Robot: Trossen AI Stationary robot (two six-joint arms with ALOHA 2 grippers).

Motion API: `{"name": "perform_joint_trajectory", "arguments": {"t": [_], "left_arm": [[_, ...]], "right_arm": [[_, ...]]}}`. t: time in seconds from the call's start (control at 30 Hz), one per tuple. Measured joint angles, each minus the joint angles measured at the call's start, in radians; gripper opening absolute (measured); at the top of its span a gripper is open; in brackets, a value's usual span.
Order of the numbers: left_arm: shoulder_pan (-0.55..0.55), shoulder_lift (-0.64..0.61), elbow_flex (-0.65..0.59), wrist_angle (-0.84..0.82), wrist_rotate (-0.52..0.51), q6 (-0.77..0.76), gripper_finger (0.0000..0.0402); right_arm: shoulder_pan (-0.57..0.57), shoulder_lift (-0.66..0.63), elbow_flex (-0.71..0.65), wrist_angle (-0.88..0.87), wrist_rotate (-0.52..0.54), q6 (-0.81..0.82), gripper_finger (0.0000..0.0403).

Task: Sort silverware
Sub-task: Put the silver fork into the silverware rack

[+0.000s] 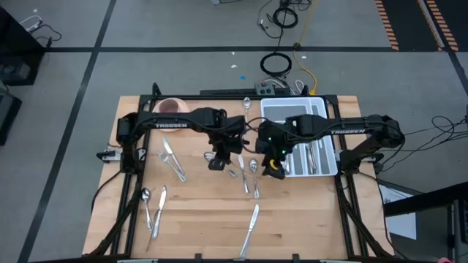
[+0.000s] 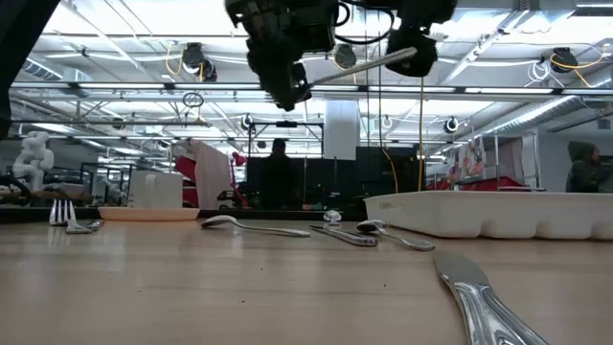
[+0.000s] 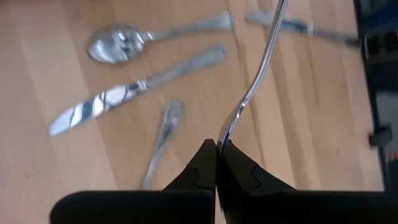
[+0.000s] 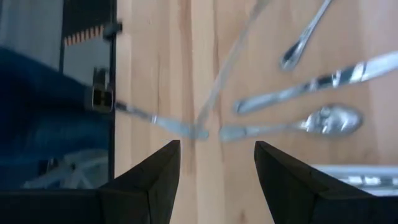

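Note:
My left gripper (image 3: 216, 146) (image 1: 217, 162) hangs above the table's middle, shut on a slim silver piece of silverware (image 3: 258, 74) that juts out toward my right gripper (image 2: 369, 64). Its kind cannot be told. My right gripper (image 4: 216, 155) (image 1: 274, 169) hovers open beside it, in front of the white tray (image 1: 330, 164), with nothing between its fingers. Under both grippers a spoon (image 3: 115, 45), a knife (image 3: 134, 93) and other silverware lie flat on the wood. More pieces lie at the left (image 1: 173, 162) and near the front edge (image 1: 251, 223). My left gripper pinches one end of the silver piece (image 3: 225, 134) between its two fingertips, which slant down from the table's left side. The piece sticks out sideways from the fingers. It is lifted clear of the table, its free end (image 2: 412, 51) pointing toward my right gripper.
The white compartmented tray (image 2: 498, 216) stands at the right with silverware in it. A pink saucer sits at the far left, and a spoon (image 1: 246, 102) lies at the far edge. Bare wood lies between the left pieces and the front knife.

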Motion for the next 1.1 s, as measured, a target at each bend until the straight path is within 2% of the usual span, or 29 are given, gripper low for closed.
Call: {"name": "perform_joint_trajectory", "arguments": {"t": [0.17, 0.3, 0.5, 0.57, 0.73, 0.77, 0.93, 1.1], "left_arm": [[-0.031, -0.002, 0.0, -0.088, -0.044, 0.107, 0.0003], [-0.06, -0.002, -0.001, -0.159, -0.07, 0.212, 0.0003], [-0.098, -0.003, -0.001, -0.171, -0.085, 0.253, 0.0003], [-0.108, -0.003, 0.002, -0.172, -0.091, 0.255, 0.0003], [-0.14, -0.003, 0.108, -0.104, 0.044, 0.255, 0.0003], [-0.148, -0.004, 0.144, -0.077, 0.065, 0.255, 0.0003], [-0.166, -0.006, 0.312, 0.085, 0.226, 0.271, 0.0003], [-0.147, -0.006, 0.389, 0.174, 0.415, 0.236, 0.0003]], "right_arm": [[0.053, 0.0, 0.0, -0.091, -0.004, -0.007, 0.0199], [0.111, -0.017, 0.0, -0.098, -0.002, -0.033, 0.0199], [0.201, -0.17, 0.0, -0.039, 0.018, 0.06, 0.0199], [0.233, -0.253, 0.0, -0.034, 0.112, 0.131, 0.0199], [0.326, -0.417, -0.011, -0.084, 0.602, 0.33, 0.0199], [0.339, -0.442, -0.028, -0.085, 0.66, 0.362, 0.0199], [0.401, -0.549, -0.165, -0.014, 0.815, 0.469, 0.0199], [0.433, -0.545, -0.364, 0.283, 0.838, 0.395, 0.0199]]}}
